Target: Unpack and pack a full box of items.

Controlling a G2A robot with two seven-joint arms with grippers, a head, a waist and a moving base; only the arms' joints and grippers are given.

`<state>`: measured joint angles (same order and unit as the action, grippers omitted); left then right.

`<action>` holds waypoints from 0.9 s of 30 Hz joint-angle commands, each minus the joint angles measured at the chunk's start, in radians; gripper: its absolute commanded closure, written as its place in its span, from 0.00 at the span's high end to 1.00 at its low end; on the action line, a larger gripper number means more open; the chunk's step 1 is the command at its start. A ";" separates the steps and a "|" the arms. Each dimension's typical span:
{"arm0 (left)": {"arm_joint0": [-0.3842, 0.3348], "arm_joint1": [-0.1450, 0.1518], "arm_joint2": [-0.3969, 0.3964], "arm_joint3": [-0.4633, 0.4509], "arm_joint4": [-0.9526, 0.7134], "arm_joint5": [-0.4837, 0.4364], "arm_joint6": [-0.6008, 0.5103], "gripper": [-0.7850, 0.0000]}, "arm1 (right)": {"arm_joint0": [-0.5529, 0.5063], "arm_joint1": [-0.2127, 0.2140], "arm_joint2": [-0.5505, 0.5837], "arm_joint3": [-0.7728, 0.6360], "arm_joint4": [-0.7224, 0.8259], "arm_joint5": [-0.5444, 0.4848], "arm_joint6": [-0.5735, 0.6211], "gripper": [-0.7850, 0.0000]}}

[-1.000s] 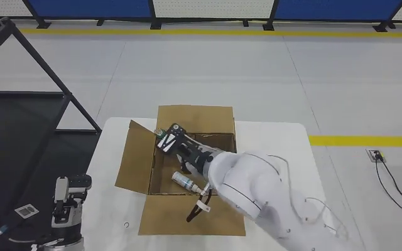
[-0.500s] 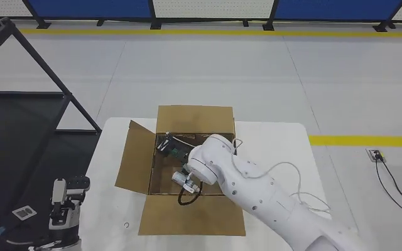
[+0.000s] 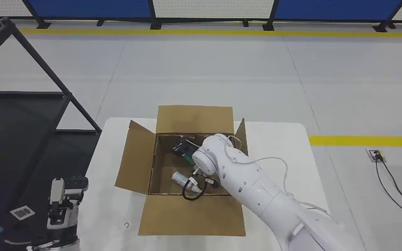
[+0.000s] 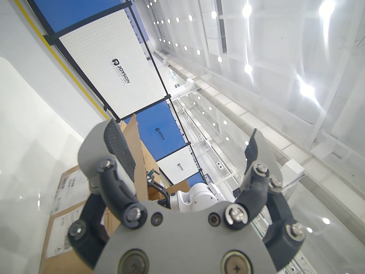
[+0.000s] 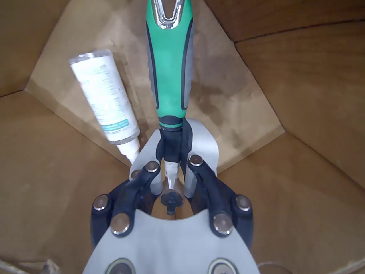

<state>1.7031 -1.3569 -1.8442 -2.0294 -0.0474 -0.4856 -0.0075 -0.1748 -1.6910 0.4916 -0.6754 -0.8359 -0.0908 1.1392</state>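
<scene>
Pretty sure I'm driving this in a big industrial test hall: blue and white partition panels [image 3: 88, 7], yellow floor tape [image 3: 188, 31], rows of ceiling lights [image 4: 246, 9] way overhead.

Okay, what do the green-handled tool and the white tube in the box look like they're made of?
The green-handled tool: handle looks like moulded plastic with matte grey rubbery inlays; its end cap mirrors light, so probably chromed metal. The white tube: soft plastic, judging by its slight sheen and clear, rounded end.

White arm [image 3: 251, 185], grey right hand [image 5: 173, 141], black linkages
</scene>
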 commanded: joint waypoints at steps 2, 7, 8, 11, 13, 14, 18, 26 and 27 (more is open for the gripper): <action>-0.002 0.000 0.001 0.000 0.003 0.002 0.001 1.00 | 0.008 -0.023 -0.011 0.058 0.006 -0.010 -0.016 0.00; -0.004 -0.001 0.001 0.000 0.006 0.005 0.002 1.00 | 0.018 -0.060 -0.027 0.131 0.010 -0.025 -0.032 0.13; -0.005 -0.001 0.002 0.000 0.006 0.006 0.003 1.00 | 0.021 -0.066 -0.028 0.145 0.012 -0.029 -0.035 0.16; -0.008 -0.001 0.003 -0.002 0.011 0.010 0.003 1.00 | 0.030 -0.083 -0.030 0.181 0.016 -0.041 -0.045 0.20; -0.010 -0.001 0.004 -0.002 0.012 0.009 0.004 1.00 | 0.036 -0.093 -0.030 0.204 0.018 -0.048 -0.050 0.23; -0.010 -0.001 0.004 -0.001 0.013 0.009 0.004 1.00 | 0.039 -0.098 -0.030 0.214 0.018 -0.051 -0.052 0.25; -0.011 -0.002 0.005 -0.001 0.011 0.010 0.006 1.00 | 0.053 -0.113 -0.029 0.248 0.016 -0.058 -0.060 0.26; -0.010 -0.002 -0.003 -0.002 0.008 0.010 0.009 1.00 | 0.106 -0.112 0.023 0.246 0.048 -0.092 -0.132 0.25; -0.010 -0.002 -0.003 -0.002 0.007 0.010 0.009 1.00 | 0.112 -0.107 0.033 0.234 0.052 -0.100 -0.142 0.24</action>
<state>1.6929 -1.3593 -1.8467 -2.0313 -0.0396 -0.4763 0.0014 -0.0695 -1.8028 0.5133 -0.4290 -0.7878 -0.1819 1.0074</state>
